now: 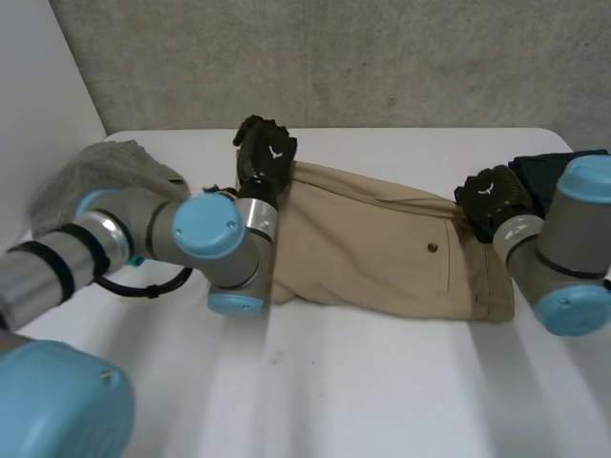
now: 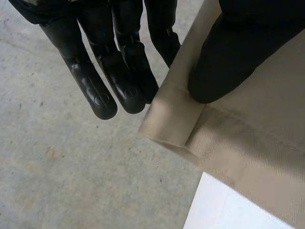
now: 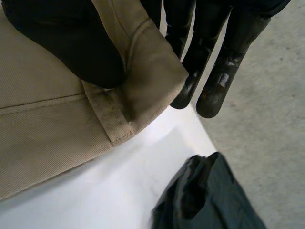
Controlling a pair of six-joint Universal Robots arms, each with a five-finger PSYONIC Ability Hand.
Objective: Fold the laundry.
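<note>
Tan trousers lie folded across the white table. My left hand is at their far left corner. In the left wrist view its thumb presses the hem corner against straight fingers, pinching the cloth, which is held up above the table. My right hand is at the far right corner, on the waistband. There the thumb clamps the waistband corner with its belt loop against the fingers behind it.
A grey garment lies bunched at the far left of the table, behind my left arm. A dark garment sits at the far right, close beside my right hand. A concrete wall stands beyond the table's far edge.
</note>
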